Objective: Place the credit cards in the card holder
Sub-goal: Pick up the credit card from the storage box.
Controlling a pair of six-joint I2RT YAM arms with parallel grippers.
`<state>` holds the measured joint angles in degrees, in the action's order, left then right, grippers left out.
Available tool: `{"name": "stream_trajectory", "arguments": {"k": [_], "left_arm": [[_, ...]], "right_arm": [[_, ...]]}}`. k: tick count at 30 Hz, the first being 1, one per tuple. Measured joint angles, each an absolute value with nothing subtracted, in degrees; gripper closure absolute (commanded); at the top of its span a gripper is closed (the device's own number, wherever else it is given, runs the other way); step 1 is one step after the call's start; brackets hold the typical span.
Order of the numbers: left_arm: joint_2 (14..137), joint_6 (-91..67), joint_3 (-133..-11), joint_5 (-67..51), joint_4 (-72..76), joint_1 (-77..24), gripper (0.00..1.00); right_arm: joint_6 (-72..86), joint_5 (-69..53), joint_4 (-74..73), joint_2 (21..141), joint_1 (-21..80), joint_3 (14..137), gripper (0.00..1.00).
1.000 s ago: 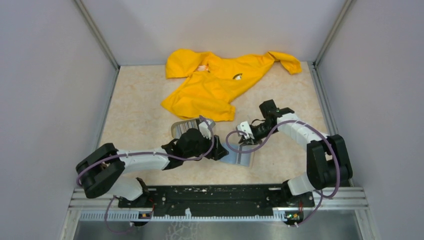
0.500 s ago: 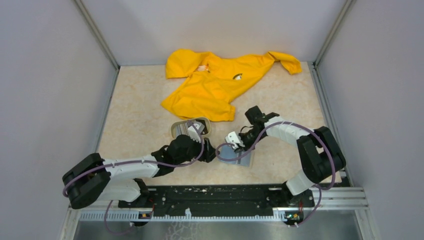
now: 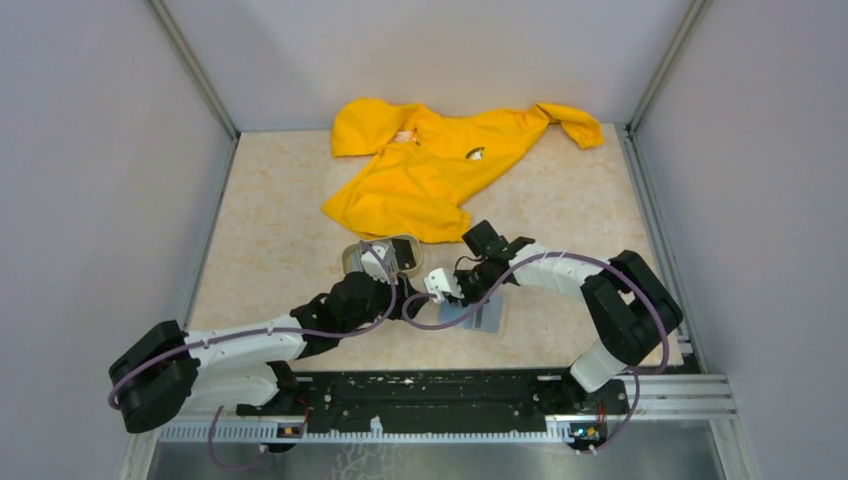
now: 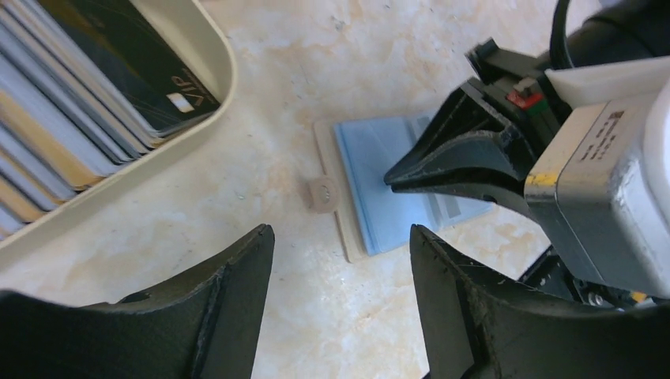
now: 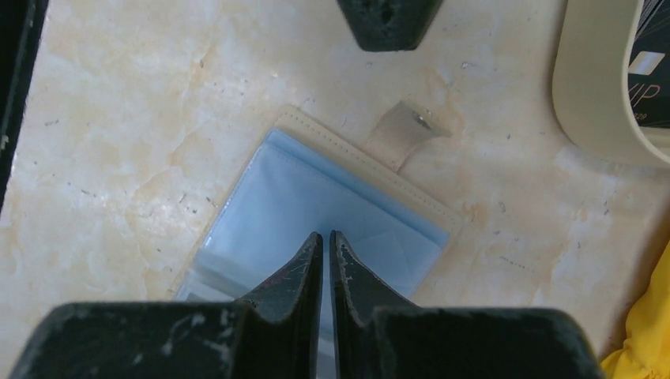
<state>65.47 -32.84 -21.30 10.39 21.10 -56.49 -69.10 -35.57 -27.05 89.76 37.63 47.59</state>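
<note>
Bright, even light, soft shadows; wrist views perhaps slightly blurred.

**Colour key.** Stone-look table top (image 5: pixel 118 118): cream, marbled with peach veins and fine dark specks. Small flat open card holder (image 5: pixel 300 197): pale-blue translucent pockets, tan stitched border, tan snap tab. Oval rimmed plastic tray (image 4: pixel 201 43): plain beige. Stack of thin plastic credit cards (image 4: pixel 71 103): stripes of grey, white and tan edges, with 1 black-brown card bearing pale "VIP" lettering. Crumpled fabric jacket (image 3: pixel 430 170): bright yellow. Left gripper (image 4: pixel 341 237) and right gripper (image 5: pixel 325 237): black fingers. The right one's body is white and grey, with 1 red and 1 yellow mark. Enclosure walls (image 3: pixel 90 150): pale lilac-grey.
</note>
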Motion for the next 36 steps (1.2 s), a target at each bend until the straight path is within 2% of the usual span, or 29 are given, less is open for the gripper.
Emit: {"name": "stream_trajectory", "arguments": {"k": [5, 11, 20, 26, 36], "left_arm": [[60.2, -31.8, -22.7, 15.1, 13.6, -54.0, 0.24], [56.4, -31.1, -25.4, 15.9, 7.2, -42.8, 0.21], [62.1, -30.3, -31.1, 6.2, 2.2, -29.3, 0.14], [67.0, -31.8, -34.0, 4.5, -1.3, -27.9, 0.13], [73.4, -35.4, -36.7, 8.1, -6.3, -27.9, 0.13]], "right_arm": [[-62.5, -35.8, -27.1, 89.6, 38.6, 49.1, 0.84], [-55.7, -37.6, -29.8, 87.9, 36.8, 56.6, 0.83], [-52.9, -39.9, -30.5, 85.4, 32.6, 57.3, 0.83], [-52.6, -40.2, -30.9, 85.4, 32.5, 57.3, 0.83], [-52.6, -40.2, -30.9, 85.4, 32.5, 57.3, 0.83]]}}
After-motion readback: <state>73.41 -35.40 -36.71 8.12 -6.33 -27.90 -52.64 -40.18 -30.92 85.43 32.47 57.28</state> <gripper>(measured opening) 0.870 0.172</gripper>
